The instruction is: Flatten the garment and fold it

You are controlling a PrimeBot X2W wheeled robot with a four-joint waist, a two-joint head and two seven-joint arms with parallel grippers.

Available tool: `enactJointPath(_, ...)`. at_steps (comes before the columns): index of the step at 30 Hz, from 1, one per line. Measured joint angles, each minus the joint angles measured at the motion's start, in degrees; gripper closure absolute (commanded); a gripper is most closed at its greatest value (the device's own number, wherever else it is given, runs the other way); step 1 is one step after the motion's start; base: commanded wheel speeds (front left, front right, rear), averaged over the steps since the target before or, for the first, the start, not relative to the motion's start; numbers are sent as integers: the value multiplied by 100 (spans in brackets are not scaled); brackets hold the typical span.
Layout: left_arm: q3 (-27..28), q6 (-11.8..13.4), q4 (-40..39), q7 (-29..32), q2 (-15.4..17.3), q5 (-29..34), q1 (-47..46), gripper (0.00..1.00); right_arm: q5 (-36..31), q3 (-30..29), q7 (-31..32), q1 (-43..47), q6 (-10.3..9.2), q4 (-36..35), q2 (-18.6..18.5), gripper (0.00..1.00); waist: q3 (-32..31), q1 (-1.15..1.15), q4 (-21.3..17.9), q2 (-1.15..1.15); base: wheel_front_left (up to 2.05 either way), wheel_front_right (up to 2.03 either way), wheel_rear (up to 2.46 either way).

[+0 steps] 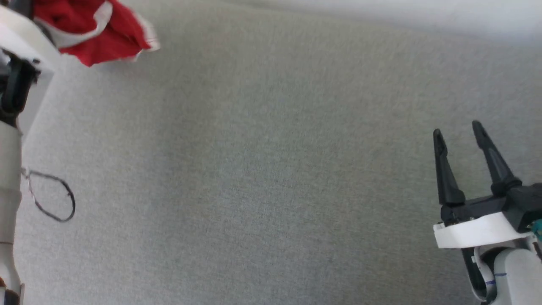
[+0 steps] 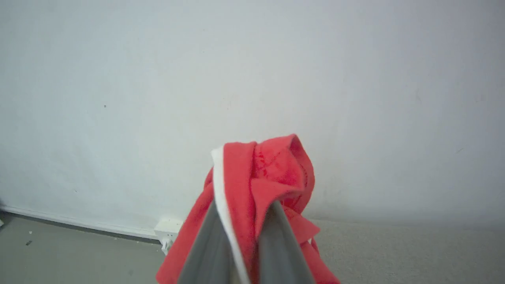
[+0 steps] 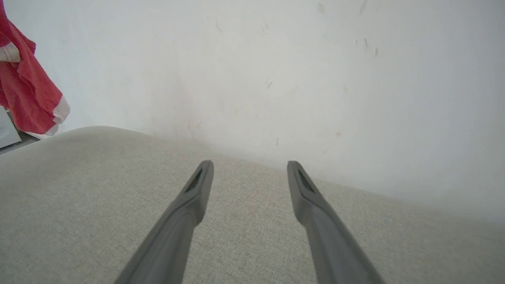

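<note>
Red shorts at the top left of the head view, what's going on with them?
The left gripper is shut on the garment, holding it up as a crumpled bunch by the left edge of the grey cloth surface. The right gripper is open and empty, over that surface. Nothing is flattened or folded yet.

The garment is bright red, with white trim along its hem and a white stripe. The fabric surface is pale grey-beige with a fine woven fleck. The right gripper has black fingers and a white band at its base, and the forearm behind it is pale grey. The cable loop is dark grey. The wall is off-white with a few faint specks and scuffs. The floor is dull grey.
</note>
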Motion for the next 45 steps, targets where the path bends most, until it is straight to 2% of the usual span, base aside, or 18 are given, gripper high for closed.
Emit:
enactJointPath(5, -250, 4, -1078, -124, -2, 225, 4, 100, 16, -12, -9, 125, 0, 89, 133, 0, -459, -1, -138, 0, 0, 0, 0)
enactJointPath(7, -285, 16, -1496, -113, -112, 189, 32, 100, 18, -16, -9, 172, 0, 90, 178, 0, -616, -1, -226, 0, 0, 0, 0)
enactJointPath(10, -403, 86, -2108, -21, -364, 114, 208, 100, 20, 2, -10, 242, 0, 97, 230, 0, -788, -1, -414, 0, 0, 0, 0)
enactJointPath(14, -588, 298, -2782, 110, -769, -13, 582, 100, 25, 86, -10, 281, 0, 100, 283, 0, -939, -1, -736, 0, 0, 0, 0)
enactJointPath(19, -1063, 536, -3237, 437, -1335, -132, 984, 100, 56, 149, -10, 277, 0, 116, 320, 0, -1015, 0, -1217, 0, 0, 0, 0)
enactJointPath(25, -1667, 736, -3062, 581, -1758, -52, 1767, 100, 74, 189, -10, 250, 0, 160, 354, 0, -978, 0, -1818, 0, 0, 0, 0)
enactJointPath(30, -1983, 868, -2040, 398, -1850, 47, 2441, 100, 131, 222, -10, 170, 0, 240, 368, 0, -810, 0, -2279, 0, 0, 0, 0)
enactJointPath(34, -2076, 870, -1087, 157, -1868, 98, 2619, 100, 175, 315, -10, 154, 0, 300, 370, 0, -536, 2, -2515, 0, 0, 0, 0)
enactJointPath(35, -2094, 870, -888, 90, -1871, 134, 2622, 94, 177, 356, -10, 153, 0, 327, 374, 0, -461, 1, -2555, 0, 0, 0, 0)
enactJointPath(36, -2111, 870, -715, 14, -1872, 172, 2621, 5, 192, 385, -10, 152, 0, 348, 379, 0, -389, 1, -2590, 0, 0, 0, 0)
enactJointPath(37, -2124, 870, -570, -81, -1883, 215, 2611, 0, 210, 403, -10, 148, 0, 366, 381, 0, -319, 2, -2621, 0, 0, 0, 0)
enactJointPath(45, -2283, 737, -42, -881, -2148, 380, 2368, 0, 213, 403, -10, 99, 0, 520, 359, 0, -156, 2, -2576, 0, 0, 0, 0)
